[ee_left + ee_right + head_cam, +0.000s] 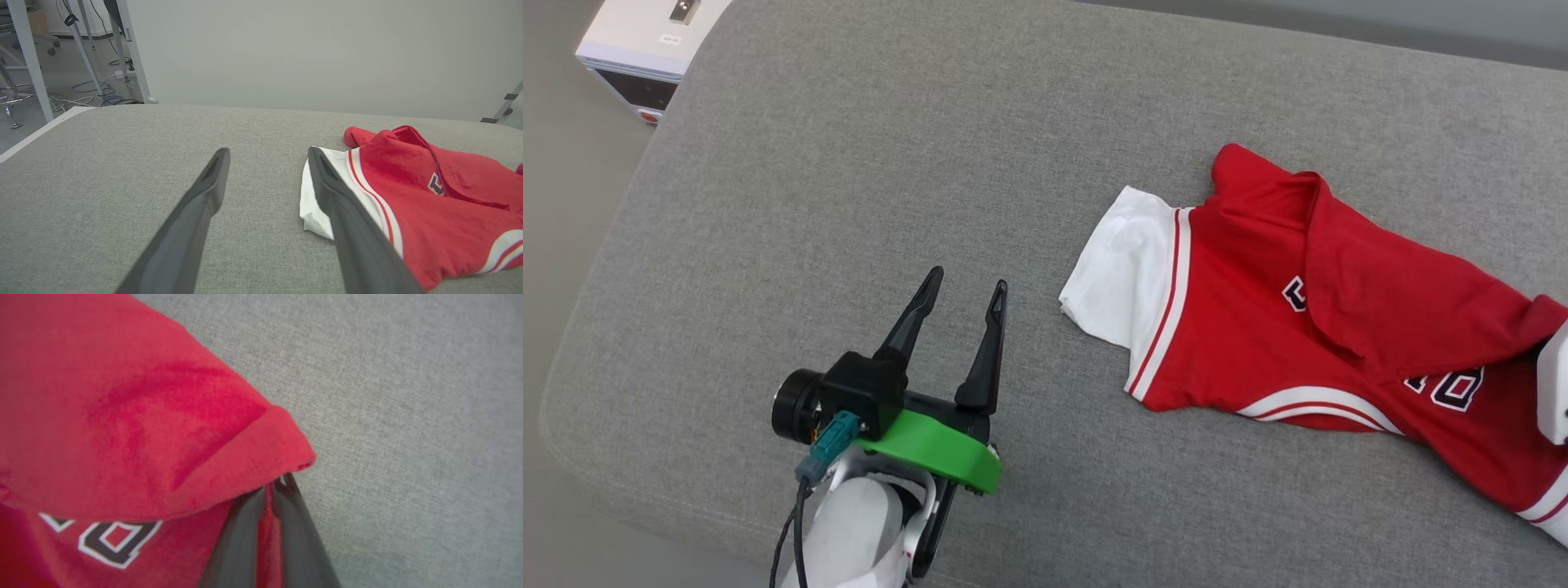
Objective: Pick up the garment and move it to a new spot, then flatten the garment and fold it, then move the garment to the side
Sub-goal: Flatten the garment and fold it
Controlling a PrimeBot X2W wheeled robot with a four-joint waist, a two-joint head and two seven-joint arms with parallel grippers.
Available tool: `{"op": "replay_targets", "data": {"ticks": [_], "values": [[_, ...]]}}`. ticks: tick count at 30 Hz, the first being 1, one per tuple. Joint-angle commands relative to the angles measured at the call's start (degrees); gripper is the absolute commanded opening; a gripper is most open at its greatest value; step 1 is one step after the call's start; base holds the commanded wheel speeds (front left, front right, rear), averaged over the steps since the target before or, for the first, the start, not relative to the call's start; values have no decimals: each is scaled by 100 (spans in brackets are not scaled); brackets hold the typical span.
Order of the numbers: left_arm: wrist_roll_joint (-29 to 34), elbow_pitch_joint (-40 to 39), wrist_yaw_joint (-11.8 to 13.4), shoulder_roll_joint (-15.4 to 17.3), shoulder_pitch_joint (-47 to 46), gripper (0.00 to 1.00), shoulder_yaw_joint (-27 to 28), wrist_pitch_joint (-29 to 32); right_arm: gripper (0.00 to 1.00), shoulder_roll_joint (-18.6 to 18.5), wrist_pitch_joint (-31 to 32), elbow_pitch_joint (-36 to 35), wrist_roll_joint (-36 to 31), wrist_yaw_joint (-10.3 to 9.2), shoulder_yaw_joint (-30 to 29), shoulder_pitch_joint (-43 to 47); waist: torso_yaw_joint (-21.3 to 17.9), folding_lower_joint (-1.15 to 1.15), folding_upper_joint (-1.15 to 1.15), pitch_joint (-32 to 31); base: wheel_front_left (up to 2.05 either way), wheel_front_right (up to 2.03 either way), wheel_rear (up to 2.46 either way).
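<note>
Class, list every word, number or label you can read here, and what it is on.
"0", after a half-hidden digit, perhaps "1": on the garment.
Another character on the garment, under a fold: unreadable.
Label on the white box: too small to read.

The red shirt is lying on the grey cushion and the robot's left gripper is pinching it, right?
Not quite. The right gripper pinches the red shirt, as the right wrist view shows. The left gripper is open, apart from it. The shirt does lie on the grey cushion.
</note>
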Motion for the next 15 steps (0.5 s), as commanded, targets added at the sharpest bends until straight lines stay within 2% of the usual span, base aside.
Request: {"op": "replay_targets", "data": {"ticks": [1, 10, 15], "values": [[52, 26, -39, -40, -120, 100, 9, -34, 0, -99, -71, 37, 50, -6, 46, -152, 3, 0, 0, -7, 0, 0, 0], [-16, -63, -67, -52, -210, 100, -72, -34, 0, -861, 41, -39, 53, -6, 274, -1286, 191, 0, 0, 276, 0, 0, 0], [-157, -134, -16, -53, -345, 100, -198, -34, 0, -1293, 69, 367, -193, -6, 833, -2142, 426, 0, 0, 624, 0, 0, 0]]}}
